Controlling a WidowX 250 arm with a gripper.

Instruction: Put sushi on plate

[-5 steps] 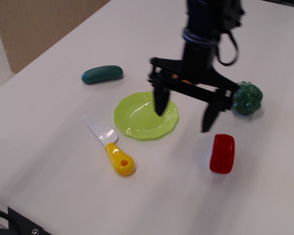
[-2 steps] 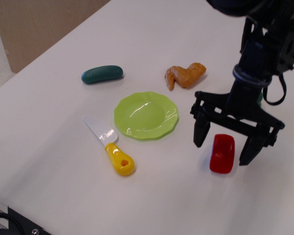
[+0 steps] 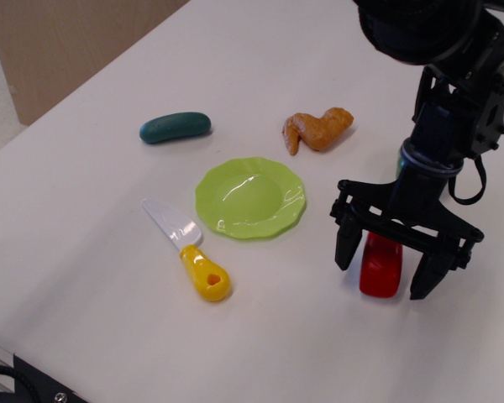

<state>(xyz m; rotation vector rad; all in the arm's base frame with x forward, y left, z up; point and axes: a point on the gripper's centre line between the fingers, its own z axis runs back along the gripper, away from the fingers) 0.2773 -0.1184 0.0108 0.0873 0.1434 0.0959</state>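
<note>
The sushi (image 3: 380, 269), a glossy red oblong toy, lies on the white table right of the plate. The lime-green plate (image 3: 250, 197) with a scalloped rim sits at the middle and holds nothing. My black gripper (image 3: 386, 267) is open and hangs low over the sushi, one finger (image 3: 347, 244) on its left and the other finger (image 3: 427, 273) on its right. The fingers straddle the sushi without closing on it. The gripper's crossbar hides the sushi's far end.
An orange-brown chicken wing toy (image 3: 317, 129) lies behind the plate. A teal pickle-shaped toy (image 3: 175, 128) lies at the back left. A toy knife (image 3: 188, 249) with a yellow handle lies left-front of the plate. The table's left edge runs diagonally at the far left.
My gripper has swung from above the plate to the right and come down around the sushi. It now hides the green broccoli toy seen a second ago. The sushi has not moved.
</note>
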